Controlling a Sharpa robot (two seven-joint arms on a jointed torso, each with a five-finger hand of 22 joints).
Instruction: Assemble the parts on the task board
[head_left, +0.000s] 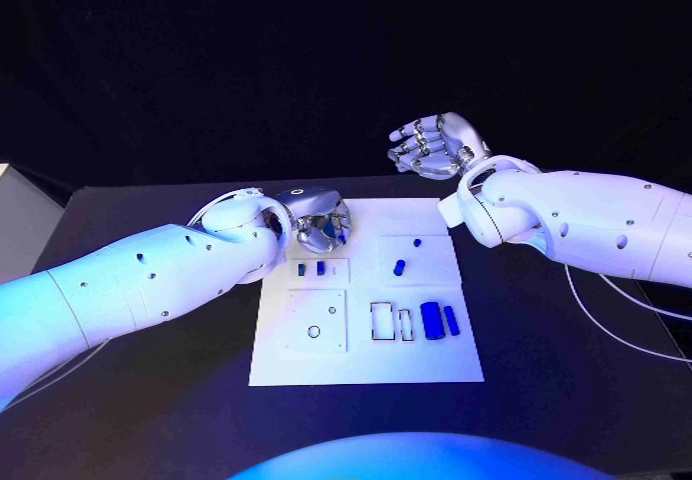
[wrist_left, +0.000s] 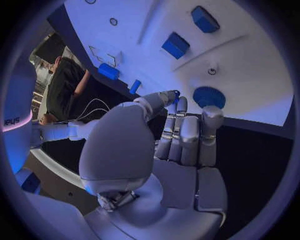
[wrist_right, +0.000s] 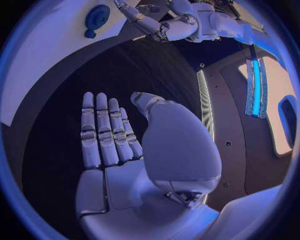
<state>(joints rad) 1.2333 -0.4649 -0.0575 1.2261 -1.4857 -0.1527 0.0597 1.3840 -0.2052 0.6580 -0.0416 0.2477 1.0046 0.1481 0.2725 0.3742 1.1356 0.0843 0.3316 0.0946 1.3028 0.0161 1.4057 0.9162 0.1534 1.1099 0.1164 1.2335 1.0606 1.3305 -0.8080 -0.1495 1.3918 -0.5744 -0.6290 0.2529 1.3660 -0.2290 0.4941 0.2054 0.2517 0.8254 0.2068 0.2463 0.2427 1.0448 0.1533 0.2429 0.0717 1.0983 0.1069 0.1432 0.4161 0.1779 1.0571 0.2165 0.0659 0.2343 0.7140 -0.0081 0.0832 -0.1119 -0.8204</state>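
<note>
The flat white task board (head_left: 368, 365) lay mid-table. Blue parts (head_left: 430, 318) sat near its right edge. The left hand (head_left: 320, 222) hovered over its far-left corner, fingers together, seemingly pinching something small and blue. Beyond its far edge, the right hand (head_left: 433, 145) was empty, fingers straight.

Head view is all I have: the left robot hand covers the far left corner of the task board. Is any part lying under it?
Observer: Yes. The left wrist view shows a round blue part on the task board, just beyond the fingertips of the left robot hand.
Operator: Is that hand holding anything?
Observer: I cannot tell. Its thumb tip meets a fingertip with a sliver of blue there, perhaps a small part, perhaps only light.
Operator: And the right robot hand? It is hard to read from here.
Observer: In the right wrist view the right robot hand has straight fingers, thumb apart, nothing in it.
</note>
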